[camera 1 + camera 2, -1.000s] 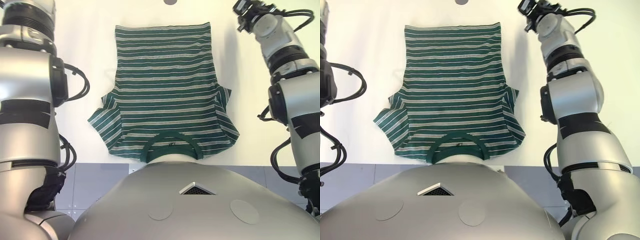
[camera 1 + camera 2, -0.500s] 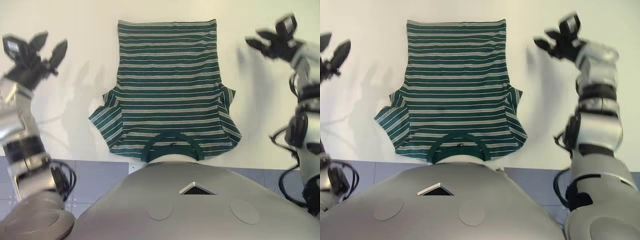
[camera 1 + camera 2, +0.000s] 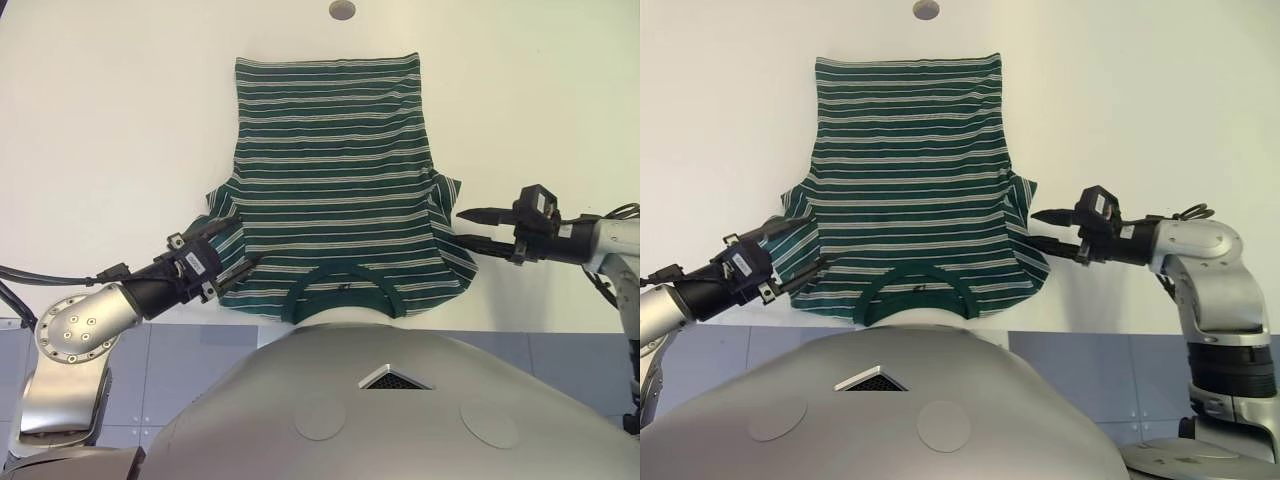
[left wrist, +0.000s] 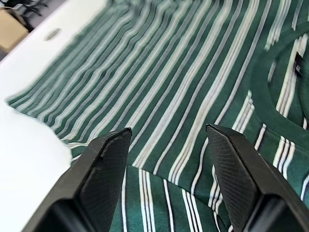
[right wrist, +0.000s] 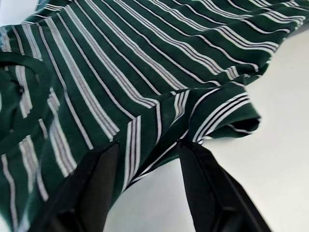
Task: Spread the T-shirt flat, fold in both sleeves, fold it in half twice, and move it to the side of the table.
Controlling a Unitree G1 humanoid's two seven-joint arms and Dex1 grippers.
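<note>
Your left gripper hangs wide open over the left sleeve of the T-shirt, holding nothing. Your right gripper gapes empty at the right sleeve edge. The T-shirt lies flat on the white table, collar nearest, hem farthest.

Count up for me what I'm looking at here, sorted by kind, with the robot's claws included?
Striped green T-shirt: 1
Claws, both open: 2 (left claw, right claw)
Round grey disc: 1
Total: 4
</note>
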